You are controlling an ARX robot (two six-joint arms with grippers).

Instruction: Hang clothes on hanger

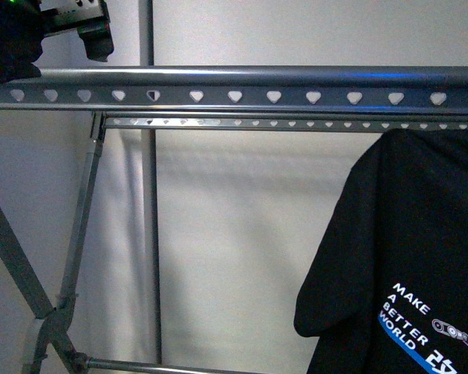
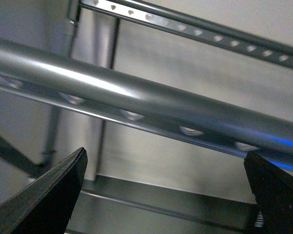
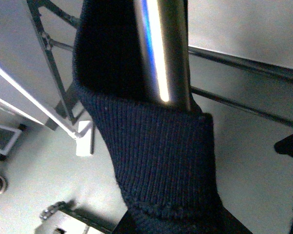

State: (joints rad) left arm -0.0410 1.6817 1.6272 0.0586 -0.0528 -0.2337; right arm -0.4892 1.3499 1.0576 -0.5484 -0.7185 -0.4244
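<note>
We're looking straight at the drying rack. Its near rail is running across the top of the front view with its row of heart-shaped holes facing us, and a thinner punched far rail is sitting just behind and below it. The black T-shirt is hanging down on the right from rail height, with one sleeve drooping to the left. The white "MAKE A BETTER WORLD" print is showing low down above a blue stripe.

The left hand is hovering up at the far left end of the near rail. It's released: the fingers are standing wide apart with nothing between them, and only the rail is passing beyond.

In the right wrist view the shirt's ribbed collar is lying draped over a shiny round bar and touching it. The cloth is filling the middle of the view, so we cannot tell whether the right hand is clenched or released. The crossed legs are showing at the lower left, against a pale wall.
</note>
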